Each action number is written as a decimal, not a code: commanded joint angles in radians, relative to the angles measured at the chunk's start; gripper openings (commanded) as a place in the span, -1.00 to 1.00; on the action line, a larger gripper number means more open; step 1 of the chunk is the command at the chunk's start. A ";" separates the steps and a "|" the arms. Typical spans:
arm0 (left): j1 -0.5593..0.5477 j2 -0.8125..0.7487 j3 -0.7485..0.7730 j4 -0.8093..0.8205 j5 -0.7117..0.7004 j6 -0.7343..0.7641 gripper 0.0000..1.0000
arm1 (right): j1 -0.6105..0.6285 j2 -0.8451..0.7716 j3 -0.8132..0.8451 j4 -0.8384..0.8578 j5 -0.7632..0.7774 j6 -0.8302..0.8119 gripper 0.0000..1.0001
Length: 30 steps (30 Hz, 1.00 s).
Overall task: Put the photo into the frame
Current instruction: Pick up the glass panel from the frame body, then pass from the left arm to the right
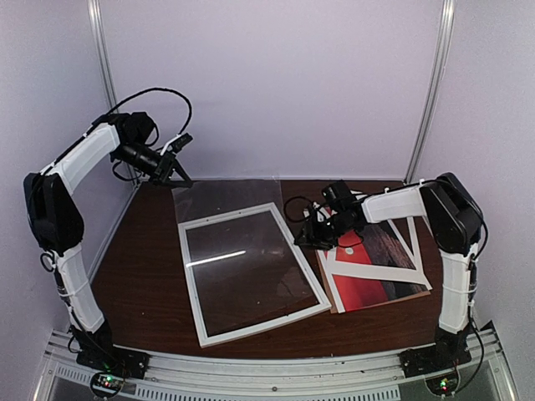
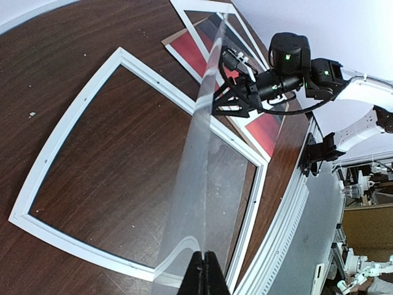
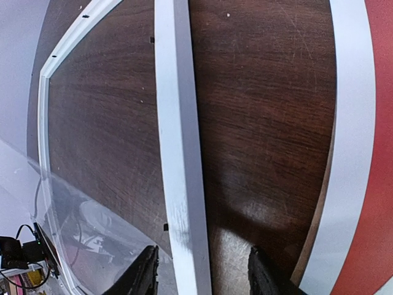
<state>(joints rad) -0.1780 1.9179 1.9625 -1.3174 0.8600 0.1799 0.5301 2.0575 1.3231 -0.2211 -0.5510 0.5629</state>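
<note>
The white frame point(image 1: 191, 280) lies flat in the middle of the table, with bare wood showing through it. The red photo point(image 1: 361, 288) lies to its right, partly under a white mat point(image 1: 380, 271). My left gripper point(image 1: 177, 178) is raised at the back left, shut on the edge of a clear sheet point(image 1: 226, 200) that slopes down over the frame. In the left wrist view the shut gripper point(image 2: 204, 261) pinches that sheet point(image 2: 202, 153). My right gripper point(image 3: 202, 270) stands open just above the frame's right rail point(image 3: 178, 153), one finger on each side. The photo point(image 3: 377, 123) shows at the right edge.
A brown backing board point(image 2: 169, 40) lies under the photo. The mat point(image 3: 353, 123) borders the photo close to my right gripper point(image 1: 311, 241). Booth walls stand behind and beside the table. A metal rail point(image 1: 276, 368) runs along the near edge by the arm bases.
</note>
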 commanded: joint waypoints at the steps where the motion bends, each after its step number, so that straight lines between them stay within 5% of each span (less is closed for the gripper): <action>1: -0.004 -0.052 0.038 0.062 0.050 -0.022 -1.00 | -0.007 -0.078 -0.016 0.024 -0.010 -0.035 0.07; 14: -0.028 -0.095 0.078 0.079 0.116 -0.047 -1.00 | -0.042 -0.232 -0.084 0.085 -0.087 -0.202 0.43; 30: -0.085 -0.157 0.067 0.128 0.147 -0.093 -1.00 | -0.041 -0.154 -0.002 0.112 -0.272 -0.357 0.66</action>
<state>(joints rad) -0.2493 1.7908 2.0144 -1.2598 0.9810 0.0948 0.4885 1.8618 1.2800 -0.1520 -0.7681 0.2302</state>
